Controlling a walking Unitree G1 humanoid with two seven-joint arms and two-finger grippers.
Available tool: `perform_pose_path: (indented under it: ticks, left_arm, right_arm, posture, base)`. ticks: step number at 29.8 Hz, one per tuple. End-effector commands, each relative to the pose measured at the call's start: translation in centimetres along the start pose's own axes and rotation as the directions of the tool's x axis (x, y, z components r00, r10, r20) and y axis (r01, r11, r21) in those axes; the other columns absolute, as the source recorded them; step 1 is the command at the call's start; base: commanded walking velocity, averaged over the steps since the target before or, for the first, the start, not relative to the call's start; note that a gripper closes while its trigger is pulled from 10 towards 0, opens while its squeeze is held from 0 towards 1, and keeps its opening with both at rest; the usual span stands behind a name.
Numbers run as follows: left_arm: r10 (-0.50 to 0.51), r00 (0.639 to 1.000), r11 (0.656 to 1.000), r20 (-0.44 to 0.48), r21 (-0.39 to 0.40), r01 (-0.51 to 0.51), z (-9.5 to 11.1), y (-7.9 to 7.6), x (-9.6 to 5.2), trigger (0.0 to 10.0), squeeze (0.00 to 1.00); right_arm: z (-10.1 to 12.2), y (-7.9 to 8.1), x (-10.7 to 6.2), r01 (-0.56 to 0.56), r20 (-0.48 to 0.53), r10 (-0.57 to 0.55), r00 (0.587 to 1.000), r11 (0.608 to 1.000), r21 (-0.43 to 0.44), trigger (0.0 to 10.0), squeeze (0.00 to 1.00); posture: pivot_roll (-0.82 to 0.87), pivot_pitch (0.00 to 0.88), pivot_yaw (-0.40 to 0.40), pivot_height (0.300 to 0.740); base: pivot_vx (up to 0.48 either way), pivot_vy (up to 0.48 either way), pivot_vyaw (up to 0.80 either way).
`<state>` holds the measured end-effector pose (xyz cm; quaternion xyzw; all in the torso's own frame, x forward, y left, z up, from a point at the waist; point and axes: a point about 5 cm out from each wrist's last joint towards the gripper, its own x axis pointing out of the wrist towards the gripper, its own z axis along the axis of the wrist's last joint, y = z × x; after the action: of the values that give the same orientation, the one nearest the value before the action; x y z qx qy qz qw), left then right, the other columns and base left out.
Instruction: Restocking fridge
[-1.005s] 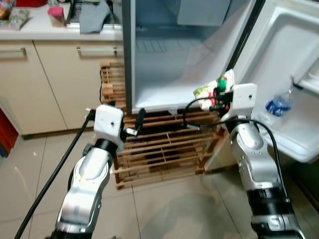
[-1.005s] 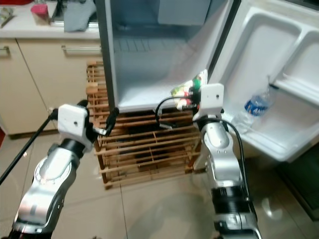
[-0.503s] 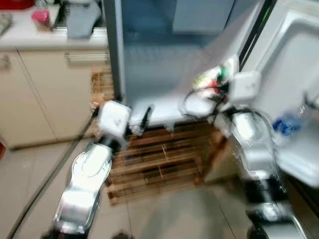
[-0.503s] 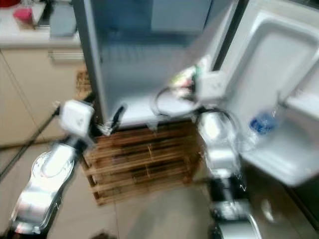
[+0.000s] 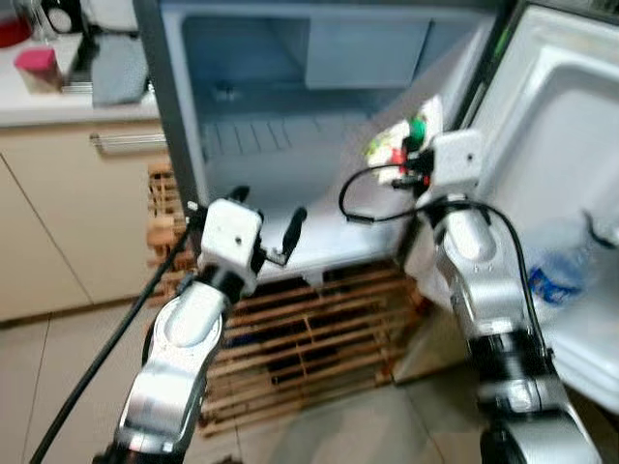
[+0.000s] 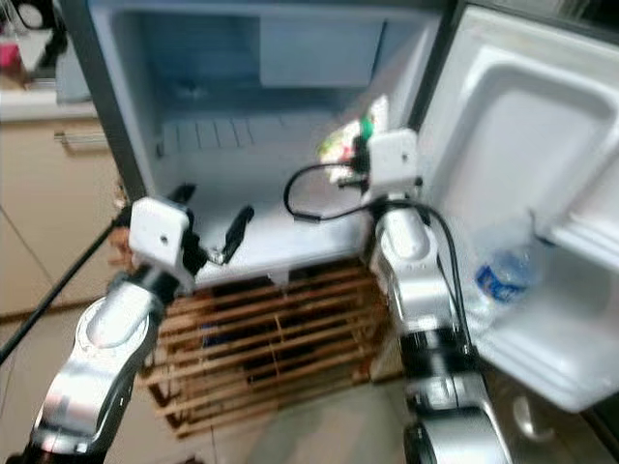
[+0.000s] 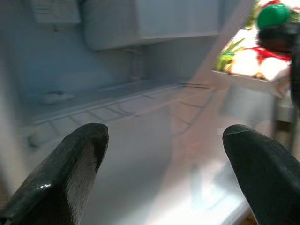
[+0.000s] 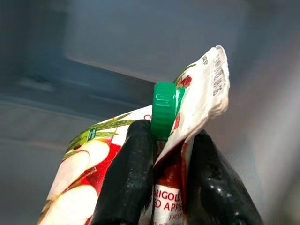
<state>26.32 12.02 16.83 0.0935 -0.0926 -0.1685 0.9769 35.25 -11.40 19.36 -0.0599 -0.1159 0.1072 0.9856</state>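
A small fridge point(image 5: 251, 193) stands open on a wooden rack, its white inside bare. My right gripper point(image 5: 404, 159) is shut on an apple juice carton point(image 5: 390, 147) with a green cap point(image 8: 165, 110), held at the right side of the fridge opening above the floor of the compartment. The carton's top is pinched between the two black fingers point(image 8: 129, 173). My left gripper point(image 5: 263, 227) is open at the front lip of the fridge, left of centre, with nothing between its fingers point(image 7: 70, 166). A water bottle point(image 5: 556, 275) with a blue label stands in the door shelf.
The fridge door point(image 5: 561, 174) hangs open to the right. The slatted wooden rack point(image 5: 309, 329) lies under the fridge. Beige cabinets point(image 5: 68, 213) and a counter with a pink cup point(image 5: 37, 70) stand at the left. A black cable point(image 5: 92, 372) trails from my left arm.
The camera has moved closer and turned slightly right, so the fridge interior looks larger. My right gripper has risen toward the opening; the carton is now in front of the compartment.
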Motion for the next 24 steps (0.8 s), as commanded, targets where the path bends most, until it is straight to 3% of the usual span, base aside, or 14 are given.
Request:
perform_pose_path:
  ticks: [1, 13, 17, 21, 24]
  left_arm:
    - [-0.001, 1.000, 1.000, 0.011, -0.006, 0.001, 0.3, -0.1, 0.1, 10.0, 0.00]
    - [0.015, 1.000, 1.000, -0.014, -0.009, -0.015, 0.3, 0.4, -0.8, 10.0, 0.00]
    - [0.011, 0.999, 1.000, -0.038, 0.000, -0.011, 0.4, 0.2, -1.7, 10.0, 0.00]
    - [0.028, 0.996, 0.999, -0.083, 0.021, -0.026, 0.0, 0.2, -3.1, 10.0, 0.00]
    - [0.032, 0.995, 0.999, -0.093, 0.019, -0.030, 0.0, 0.2, -3.3, 10.0, 0.00]
  right_arm:
    - [0.2, 0.4, 0.4, -0.042, -0.002, 0.042, 0.999, 0.999, -0.015, 0.0, 0.00]
    - [-2.7, 3.0, 1.2, -0.097, -0.133, 0.101, 0.986, 0.995, 0.034, 0.0, 0.00]
    - [-5.1, 4.1, 1.2, -0.108, -0.225, 0.116, 0.967, 0.993, 0.046, 0.0, 0.00]
    - [-5.7, 4.8, 1.2, -0.109, -0.225, 0.098, 0.969, 0.993, -0.035, 0.0, 0.00]
    - [-5.5, 4.9, 1.5, -0.100, -0.215, 0.090, 0.973, 0.994, -0.036, 0.0, 0.00]
  posture:
    - [0.05, 0.000, -0.090, 0.740]
    - [0.10, 0.000, -0.093, 0.740]
    - [0.12, 0.005, -0.096, 0.740]
    - [0.16, 0.056, -0.111, 0.740]
    - [0.16, 0.059, -0.113, 0.740]
  base:
    - [0.000, 0.000, 0.00]
    - [0.000, 0.000, 0.00]
    - [0.000, 0.000, 0.00]
    - [0.000, 0.000, 0.00]
    - [0.000, 0.000, 0.00]
